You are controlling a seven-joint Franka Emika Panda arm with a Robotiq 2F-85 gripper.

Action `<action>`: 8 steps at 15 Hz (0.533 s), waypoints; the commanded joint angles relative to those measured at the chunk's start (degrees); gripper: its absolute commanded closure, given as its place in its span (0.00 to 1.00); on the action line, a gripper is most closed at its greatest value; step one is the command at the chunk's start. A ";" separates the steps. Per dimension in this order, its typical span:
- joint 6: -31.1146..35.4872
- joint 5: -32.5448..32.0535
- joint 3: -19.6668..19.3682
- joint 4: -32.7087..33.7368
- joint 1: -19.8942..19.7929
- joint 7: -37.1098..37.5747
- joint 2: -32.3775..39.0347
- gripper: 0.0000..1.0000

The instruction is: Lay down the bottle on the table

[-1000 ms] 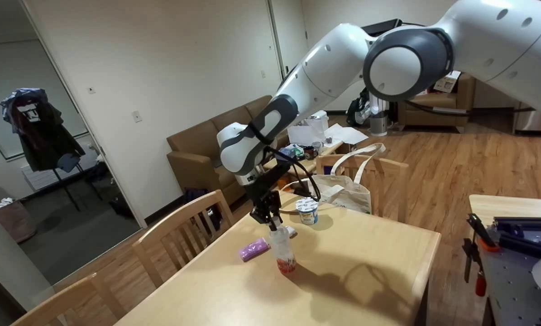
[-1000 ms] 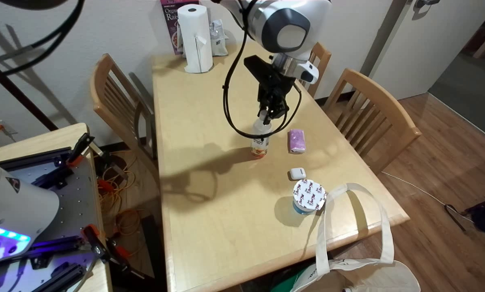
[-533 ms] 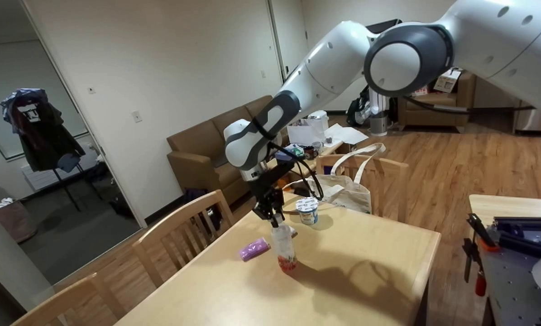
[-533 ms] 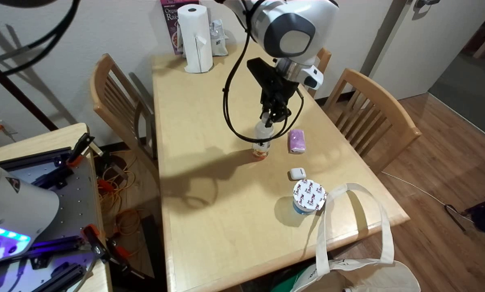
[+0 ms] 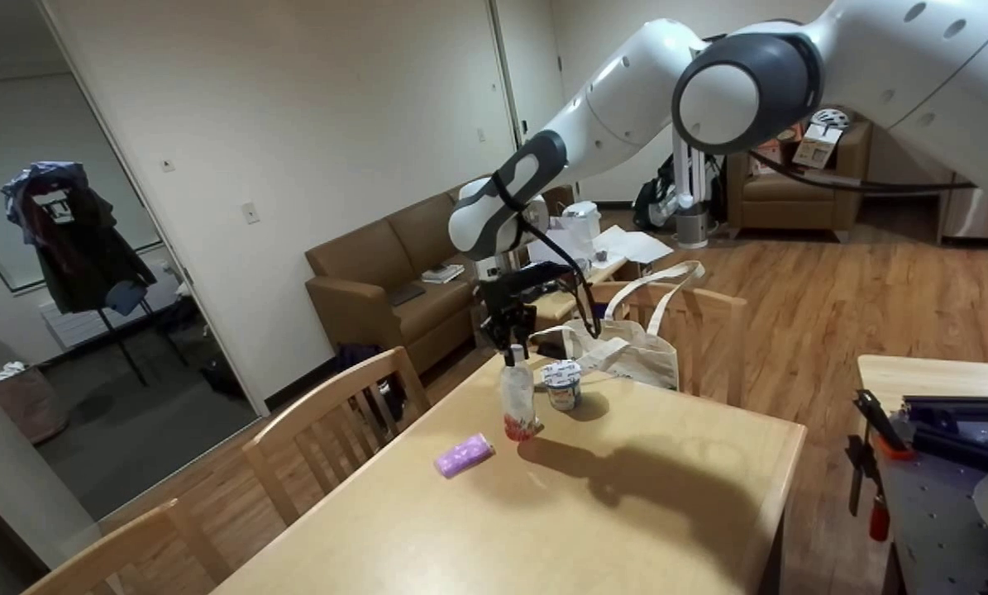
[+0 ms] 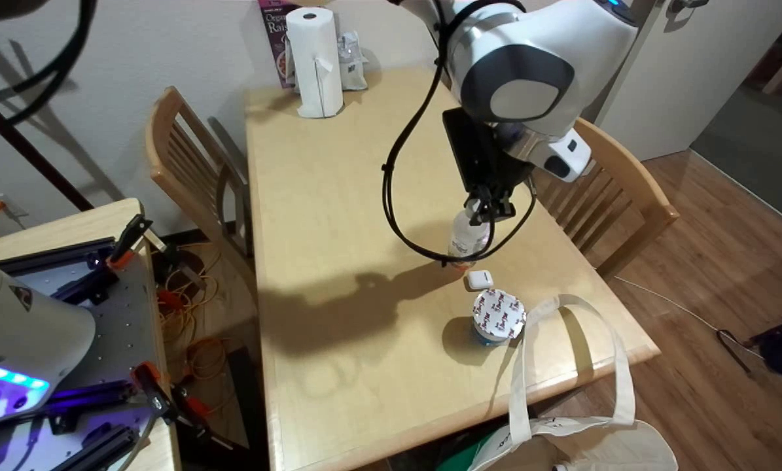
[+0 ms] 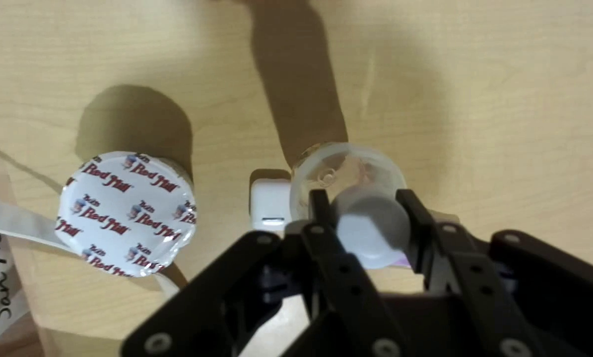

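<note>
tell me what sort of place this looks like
Probably a lounge with a dining area, though home or office I can't tell: a rectangular light-wood table, a slatted pale-wood chair beside it, and a long brown upholstered sofa.

Uneven light, long shadow point(image 6: 332, 314) (soft-edged) across the table point(image 6: 338, 176), pale glare

Bottle point(image 5: 518, 403) and end effector point(image 5: 517, 357) shift toward the lidded cup point(image 5: 562, 395)

In both exterior views the end effector has moved, the bottle travelling with it, and now sits nearer the lidded cup. The white case point(image 6: 479, 280), earlier apart, now shows right next to the bottle, below the end effector. The purple packet point(image 5: 465, 455), clear before, is now covered by bottle and end effector in an exterior view, where their shadow point(image 6: 358, 311) has slid along the counter point(image 6: 338, 163)
</note>
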 commanded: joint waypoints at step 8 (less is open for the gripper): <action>2.99 4.08 -2.27 -6.04 -3.35 5.36 -4.63 0.88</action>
